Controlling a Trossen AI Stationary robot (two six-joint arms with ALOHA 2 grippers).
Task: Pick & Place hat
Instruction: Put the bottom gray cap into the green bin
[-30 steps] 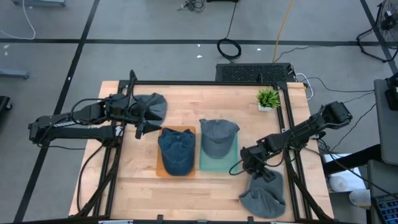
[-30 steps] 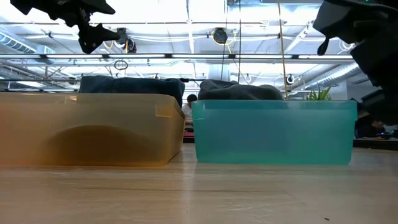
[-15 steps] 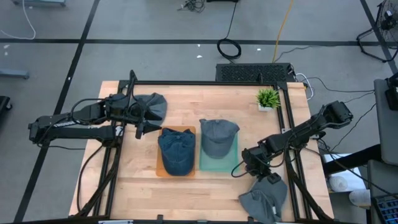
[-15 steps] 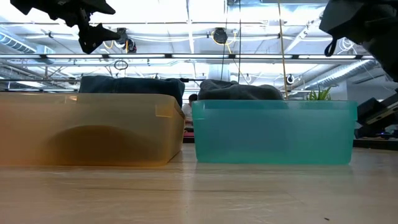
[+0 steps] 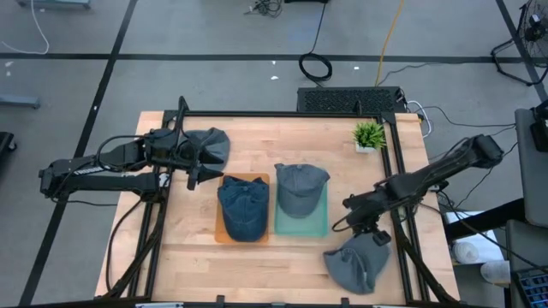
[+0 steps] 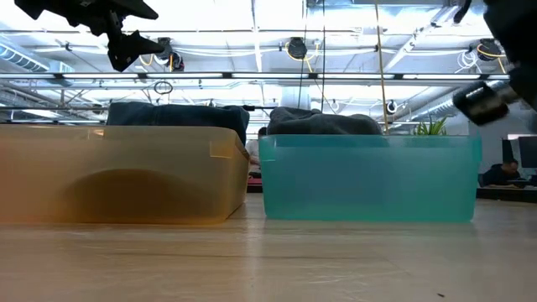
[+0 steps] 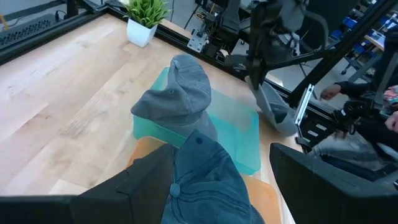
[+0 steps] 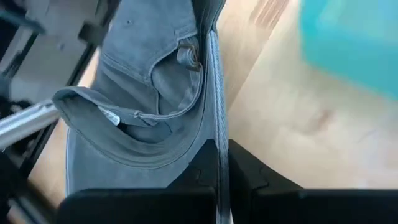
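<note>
A grey hat point(image 5: 353, 265) hangs from my right gripper point(image 5: 370, 229) near the table's near right corner; the right wrist view looks into the grey hat's point(image 8: 143, 106) hollow inside. My right gripper point(image 8: 217, 163) is shut on it. An orange bin point(image 5: 220, 233) holds a dark blue hat point(image 5: 243, 209), and a teal bin point(image 5: 318, 224) holds another grey hat point(image 5: 300, 186). My left gripper point(image 5: 195, 174) waits open, high over the table's left side, beside a blue-grey hat point(image 5: 212, 144) lying on the wood. My right gripper pinches the grey hat by the edge of its rim point(image 8: 215, 134) between the two shut fingers. The fingers come from above, pointing down. The hat hangs below them with its opening turned up toward the wrist; whether its lower end touches the table I cannot tell.
A small potted plant point(image 5: 369, 135) stands at the far right corner. The two bins point(image 6: 126, 172) point(image 6: 369, 178) sit side by side in the table's middle. Bare wood lies along the near edge point(image 5: 257, 274). Black frame rails run along both sides of the table.
My right gripper has risen and drawn toward the table's right edge, going from part open to shut. The grey hat, lying flat by the near right corner a second ago, has bunched up and come off the wood by its rim, and now hangs under the fingers.
</note>
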